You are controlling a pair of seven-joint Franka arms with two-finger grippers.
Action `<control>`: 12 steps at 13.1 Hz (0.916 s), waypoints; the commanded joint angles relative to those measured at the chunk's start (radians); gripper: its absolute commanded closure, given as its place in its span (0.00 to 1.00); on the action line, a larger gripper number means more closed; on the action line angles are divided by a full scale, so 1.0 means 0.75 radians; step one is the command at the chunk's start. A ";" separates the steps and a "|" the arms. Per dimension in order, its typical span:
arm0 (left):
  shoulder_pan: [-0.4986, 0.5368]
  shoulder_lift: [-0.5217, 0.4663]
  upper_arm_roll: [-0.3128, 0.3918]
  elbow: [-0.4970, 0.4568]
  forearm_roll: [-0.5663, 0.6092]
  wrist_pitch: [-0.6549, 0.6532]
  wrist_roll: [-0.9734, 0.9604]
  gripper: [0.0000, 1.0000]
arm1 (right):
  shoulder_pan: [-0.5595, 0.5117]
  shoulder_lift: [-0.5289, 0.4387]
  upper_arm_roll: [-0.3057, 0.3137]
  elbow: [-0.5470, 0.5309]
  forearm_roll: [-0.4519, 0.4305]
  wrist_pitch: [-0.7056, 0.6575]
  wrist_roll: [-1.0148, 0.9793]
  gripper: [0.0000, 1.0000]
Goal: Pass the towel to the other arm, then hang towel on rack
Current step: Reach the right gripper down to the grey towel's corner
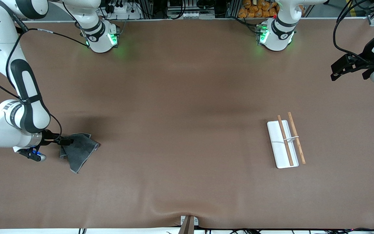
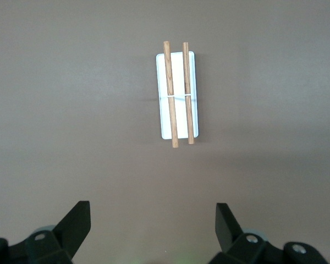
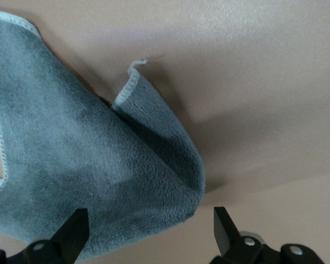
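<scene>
open table between towel (image 1: pixel 78 151) and rack (image 1: pixel 285 141), nothing standing between

Towel (image 1: pixel 79 150) at right arm's end of table, rack (image 1: pixel 285 140) toward left's.

We saw the dark-grey towel (image 1: pixel 78 151) lying rumpled and folded over on the bench toward the right arm's end, well apart from the white-based rack (image 1: pixel 284 143) with two wooden rods.
</scene>
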 commanded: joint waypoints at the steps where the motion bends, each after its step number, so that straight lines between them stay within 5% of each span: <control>1: 0.004 0.001 0.004 -0.003 -0.025 0.014 0.008 0.00 | -0.024 -0.011 0.015 -0.026 0.024 0.015 0.017 0.00; 3: 0.004 0.001 0.004 -0.003 -0.025 0.014 0.008 0.00 | -0.026 -0.003 0.015 -0.026 0.026 0.021 0.017 0.00; 4: 0.004 0.001 0.004 -0.003 -0.025 0.014 0.008 0.00 | -0.030 0.001 0.017 -0.026 0.028 0.027 0.017 0.12; 6: 0.004 0.001 0.004 -0.005 -0.025 0.014 0.008 0.00 | -0.043 0.012 0.015 -0.026 0.107 0.028 0.011 0.66; 8: 0.004 0.001 0.004 -0.005 -0.025 0.014 0.008 0.00 | -0.043 0.018 0.015 -0.026 0.137 0.030 0.009 1.00; 12: 0.006 0.001 0.004 -0.005 -0.025 0.014 0.008 0.00 | -0.043 0.018 0.015 -0.024 0.137 0.030 0.003 1.00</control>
